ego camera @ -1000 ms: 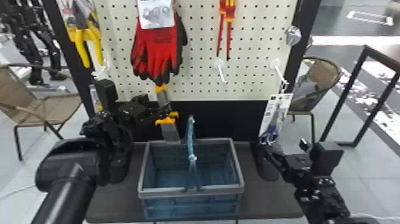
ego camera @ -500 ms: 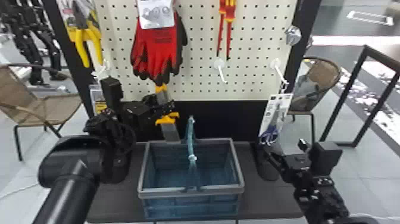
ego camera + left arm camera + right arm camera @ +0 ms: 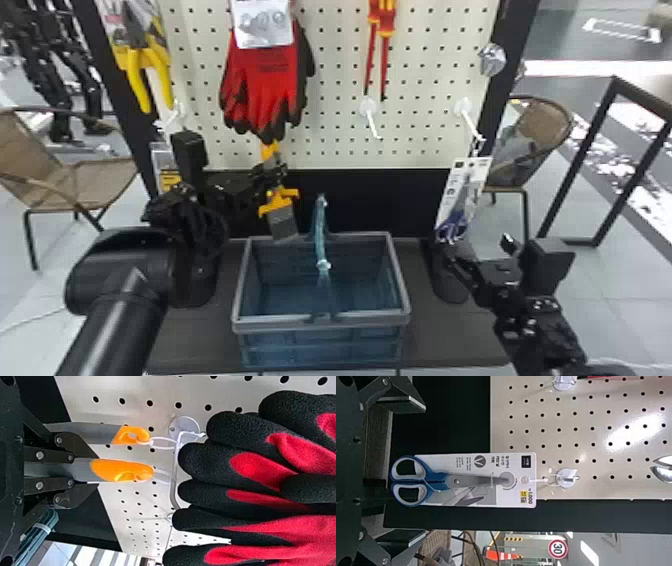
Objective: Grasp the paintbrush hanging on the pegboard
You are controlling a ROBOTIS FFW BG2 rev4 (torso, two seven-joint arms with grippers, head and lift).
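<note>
Left gripper (image 3: 267,176) raised at the pegboard (image 3: 425,75), directly under the red gloves (image 3: 265,85); its 2 fingers (image 3: 59,455) are drawn in against both sides of the paintbrush (image 3: 279,200) handle, i.e. clamped on it. In the left wrist view the orange handle tip pokes out past the fingers; a white tie runs from it to a white hook (image 3: 184,425), so the brush is attached to the board. Brush hangs slightly tilted, bristles down, just above the back rim of the grey-blue basket (image 3: 320,320); basket handle upright.

Right gripper (image 3: 445,270) low on the dark table (image 3: 450,330), right of the basket; fingers spread wide, nothing between them; it faces the carded scissors (image 3: 462,195), which hang from the rightmost hook.

Also on the board: yellow pliers (image 3: 142,60) at the left edge; 2 red-and-yellow screwdrivers (image 3: 377,45) right of the gloves.
</note>
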